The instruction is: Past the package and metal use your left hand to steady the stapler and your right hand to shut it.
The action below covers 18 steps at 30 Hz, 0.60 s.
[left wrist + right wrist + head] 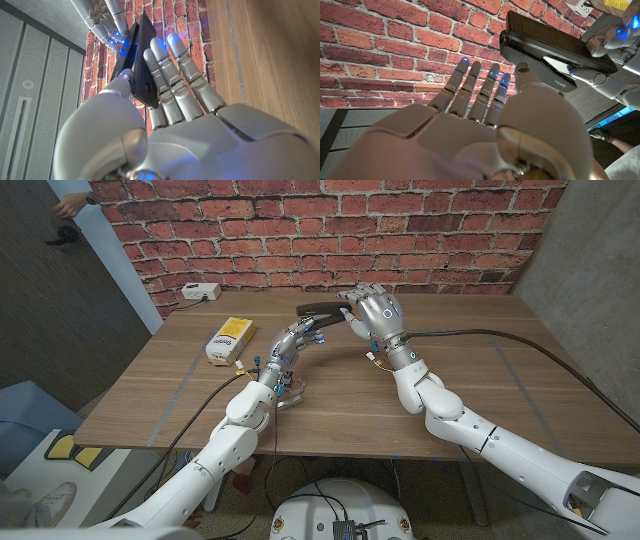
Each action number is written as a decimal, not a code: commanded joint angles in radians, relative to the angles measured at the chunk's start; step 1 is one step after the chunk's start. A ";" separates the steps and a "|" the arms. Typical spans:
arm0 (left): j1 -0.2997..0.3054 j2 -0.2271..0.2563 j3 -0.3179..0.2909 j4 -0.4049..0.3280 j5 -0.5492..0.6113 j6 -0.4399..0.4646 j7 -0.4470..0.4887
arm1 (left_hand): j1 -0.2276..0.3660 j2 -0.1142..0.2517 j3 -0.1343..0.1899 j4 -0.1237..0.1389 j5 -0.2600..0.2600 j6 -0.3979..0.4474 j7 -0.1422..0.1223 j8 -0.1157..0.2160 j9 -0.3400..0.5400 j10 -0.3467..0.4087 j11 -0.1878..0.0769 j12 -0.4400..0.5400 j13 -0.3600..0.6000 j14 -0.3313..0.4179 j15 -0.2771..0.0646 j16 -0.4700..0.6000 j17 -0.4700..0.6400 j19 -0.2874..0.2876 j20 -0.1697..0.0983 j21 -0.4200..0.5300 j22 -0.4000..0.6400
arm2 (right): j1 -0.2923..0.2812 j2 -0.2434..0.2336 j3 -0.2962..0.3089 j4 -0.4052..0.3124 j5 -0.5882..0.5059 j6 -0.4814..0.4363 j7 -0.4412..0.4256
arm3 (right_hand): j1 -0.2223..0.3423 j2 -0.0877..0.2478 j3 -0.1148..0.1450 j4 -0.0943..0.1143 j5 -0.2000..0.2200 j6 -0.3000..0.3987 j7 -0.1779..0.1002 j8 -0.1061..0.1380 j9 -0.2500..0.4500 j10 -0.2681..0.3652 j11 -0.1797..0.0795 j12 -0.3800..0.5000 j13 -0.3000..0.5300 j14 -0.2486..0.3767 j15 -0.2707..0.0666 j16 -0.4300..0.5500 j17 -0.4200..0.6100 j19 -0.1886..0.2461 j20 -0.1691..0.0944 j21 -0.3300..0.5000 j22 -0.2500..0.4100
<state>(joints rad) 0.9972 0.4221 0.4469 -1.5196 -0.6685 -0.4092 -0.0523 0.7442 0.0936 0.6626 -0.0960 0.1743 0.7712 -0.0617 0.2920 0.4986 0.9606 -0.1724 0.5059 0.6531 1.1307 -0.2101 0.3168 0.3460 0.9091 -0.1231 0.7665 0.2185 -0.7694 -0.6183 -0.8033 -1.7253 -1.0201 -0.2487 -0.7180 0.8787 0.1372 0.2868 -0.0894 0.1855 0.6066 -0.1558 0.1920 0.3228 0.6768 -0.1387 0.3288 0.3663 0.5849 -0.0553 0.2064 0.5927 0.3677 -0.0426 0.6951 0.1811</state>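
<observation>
Our left hand (296, 341) pinches the stapler (322, 310); our spread right hand (377, 310), at three o'clock, must next push it shut.

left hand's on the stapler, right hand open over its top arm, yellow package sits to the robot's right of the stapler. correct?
One thing is off: in the head view the yellow package lies to the robot's left of the stapler, not its right. The left hand does hold the stapler, and the right hand is open over its top arm.
</observation>
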 commanded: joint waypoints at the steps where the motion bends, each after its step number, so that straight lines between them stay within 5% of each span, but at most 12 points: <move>1: 0.001 -0.003 -0.002 0.001 -0.002 -0.009 0.002 | 0.080 0.088 0.008 -0.001 0.005 0.049 0.041 -0.002 0.001 0.031 -0.033 -0.004 0.000 0.001 -0.022 0.001 0.002 -0.007 -0.030 0.006 -0.001 | 0.000 0.000 0.000 0.000 -0.001 0.002 -0.006 | -0.020 -0.002 -0.009 -0.002 0.010 -0.032 0.002 -0.007 0.001 -0.025 0.002 -0.014 0.000 -0.018 -0.158 -0.001 0.001 -0.008 -0.027 -0.005 0.001; 8: -0.001 -0.004 -0.004 0.007 -0.005 -0.005 0.005 | 0.080 0.089 0.009 -0.001 0.005 0.051 0.044 -0.001 0.006 0.030 -0.031 -0.007 -0.001 0.002 -0.022 0.000 0.002 -0.008 -0.029 0.012 -0.002 | -0.003 -0.008 0.002 -0.004 -0.005 0.002 -0.008 | -0.028 0.000 -0.018 -0.005 0.012 -0.047 0.004 -0.002 0.000 -0.054 0.012 -0.032 0.001 -0.016 -0.160 0.020 0.016 0.012 -0.031 0.000 0.001; 18: -0.018 -0.016 0.000 0.020 -0.016 0.003 -0.005 | 0.081 0.090 0.010 0.000 0.005 0.047 0.045 -0.004 0.013 0.032 -0.033 -0.009 -0.001 0.003 -0.023 -0.001 0.000 -0.014 -0.029 0.017 -0.003 | -0.014 -0.024 0.008 -0.005 -0.005 0.005 -0.009 | -0.045 -0.014 -0.029 -0.011 0.015 -0.091 -0.003 -0.004 -0.003 -0.105 0.008 -0.062 0.001 -0.076 -0.156 0.003 0.007 -0.018 -0.014 -0.015 0.001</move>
<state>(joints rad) 0.9951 0.4168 0.4444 -1.5130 -0.6767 -0.4149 -0.0514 0.7442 0.0936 0.6627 -0.0959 0.1738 0.7711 -0.0616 0.2852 0.5084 0.9629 -0.1701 0.4984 0.6513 1.1306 -0.2099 0.3168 0.3431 0.9017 -0.1194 0.7744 0.2137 -0.7747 -0.6278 -0.8004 -1.7277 -1.0218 -0.2473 -0.7240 0.8442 0.1259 0.2634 -0.0985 0.1926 0.5350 -0.1559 0.1881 0.3200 0.5862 -0.1292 0.2736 0.3664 0.5257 -0.0503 0.2143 0.5993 0.3589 -0.0412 0.6847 0.1813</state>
